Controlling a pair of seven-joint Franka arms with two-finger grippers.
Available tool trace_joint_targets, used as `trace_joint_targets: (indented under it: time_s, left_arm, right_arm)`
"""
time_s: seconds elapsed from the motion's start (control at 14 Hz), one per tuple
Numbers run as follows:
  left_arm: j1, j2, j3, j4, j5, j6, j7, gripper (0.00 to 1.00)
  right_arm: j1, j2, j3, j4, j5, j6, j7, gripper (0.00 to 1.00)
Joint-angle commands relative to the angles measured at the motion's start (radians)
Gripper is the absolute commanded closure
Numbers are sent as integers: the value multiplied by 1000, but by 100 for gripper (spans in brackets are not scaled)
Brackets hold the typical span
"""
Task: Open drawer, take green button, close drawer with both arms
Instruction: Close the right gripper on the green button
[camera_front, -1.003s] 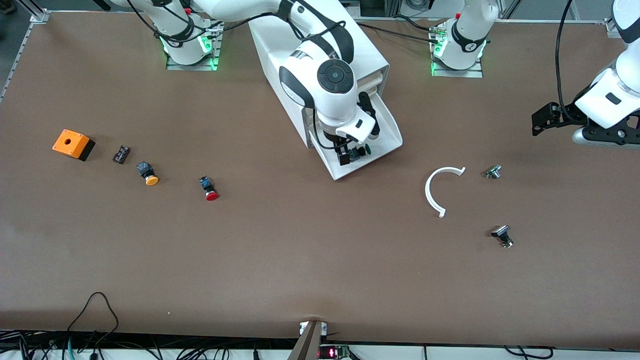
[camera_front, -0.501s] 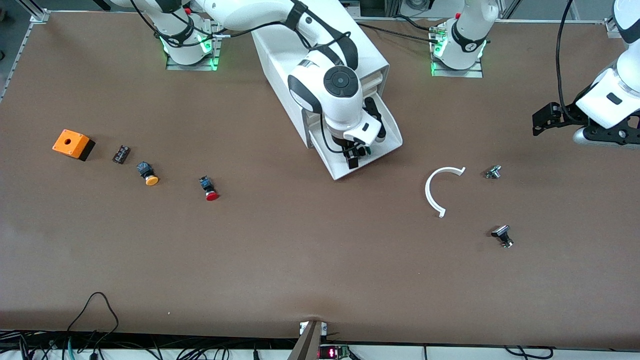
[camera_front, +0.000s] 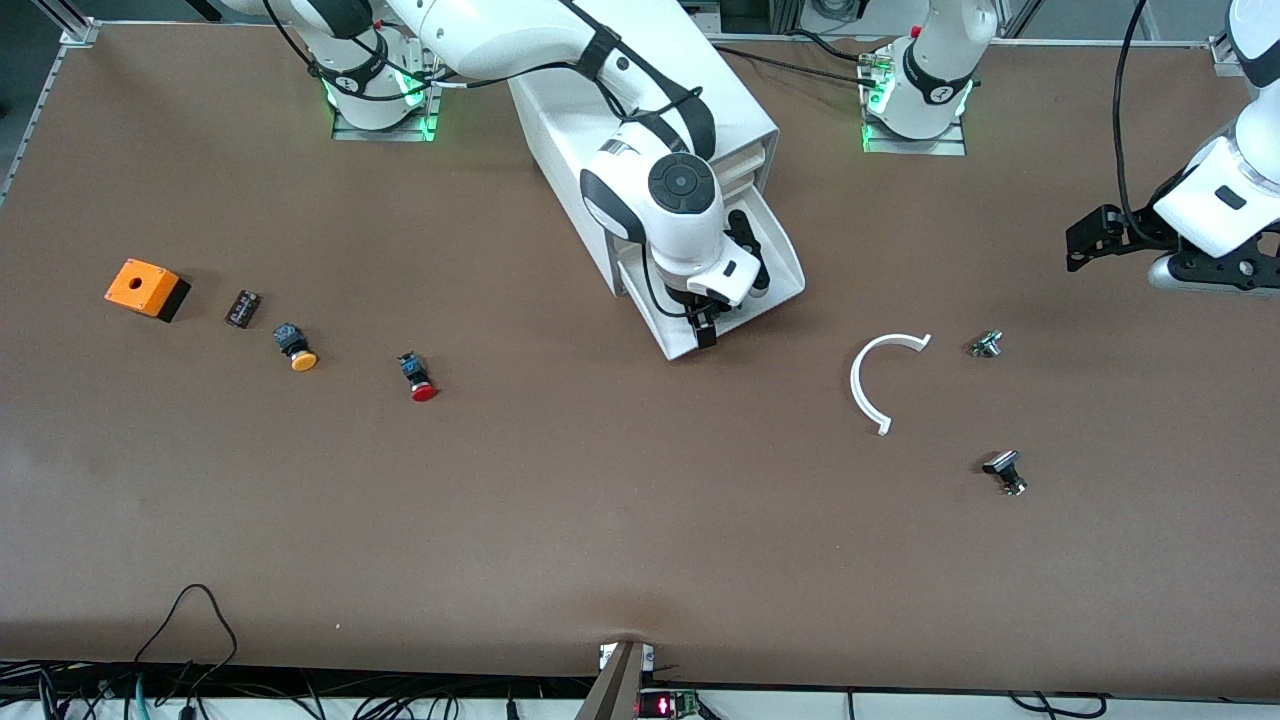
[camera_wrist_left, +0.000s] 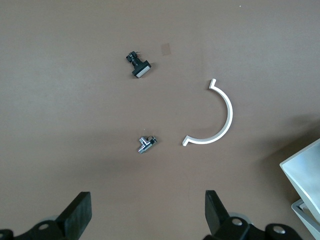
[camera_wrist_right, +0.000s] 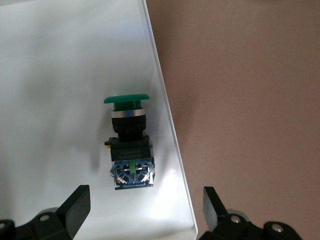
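The lowest drawer of the white cabinet stands pulled out. The green-capped button lies on its side on the drawer's white floor, close to the drawer's side rim. In the front view my right arm's hand hides it. My right gripper hangs over the drawer's front part. It is open and empty, and the button's blue end lies just ahead of the gap between the fingers. My left gripper waits open and empty in the air over the left arm's end of the table.
A white half ring, a small metal part and a black part lie toward the left arm's end. A red-capped button, an orange-capped button, a small brown block and an orange box lie toward the right arm's end.
My right gripper has shifted over the green button, which showed beside it in the front view earlier and is now covered. The left arm has barely moved.
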Motion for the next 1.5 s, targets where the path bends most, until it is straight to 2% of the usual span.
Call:
trace_joint_targets:
  time_s: [0.0,1.07,1.22,1.43]
  left_arm:
    - [-1,3,3,16,10,-22,6,0]
    - [-1,3,3,16,10,-22,6,0]
    - [-1,3,3,16,10,-22,6,0]
    - [-1,3,3,16,10,-22,6,0]
  right_arm:
    - [16,35,-4,38,-12,16,-6,0]
    - [37,43,-4,22,-41,13,-10,2]
    - [39,42,-4,16,-41,13,-6,8]
    - [51,43,-4,4,-55,25,-1,34]
